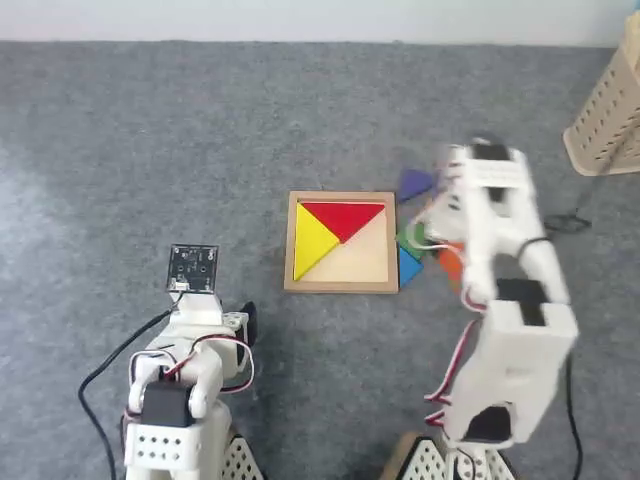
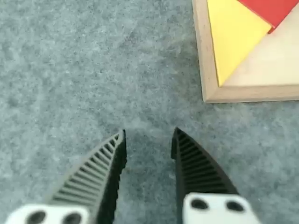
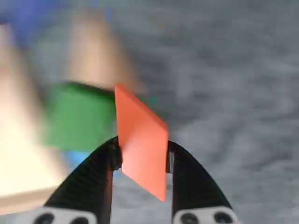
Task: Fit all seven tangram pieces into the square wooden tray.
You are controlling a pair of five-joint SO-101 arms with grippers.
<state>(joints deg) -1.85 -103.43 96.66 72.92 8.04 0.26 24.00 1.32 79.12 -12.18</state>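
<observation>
High view: mid-table on the grey carpet, a square wooden tray of pale wood with a raised rim, holding a red triangle along the far edge and a yellow triangle along the left edge, sides meeting, bare wood over the near-right half. Just right of the tray, a loose purple piece, green piece and blue piece, close under the right arm; left arm to the tray's near left. Left wrist view: left gripper released, black ribbed fingers parted over carpet, near the tray's near-left corner. Right wrist view: right gripper clenched on an orange four-sided piece, flat and thin, held on edge and tilted, above carpet beside the blurred green piece.
</observation>
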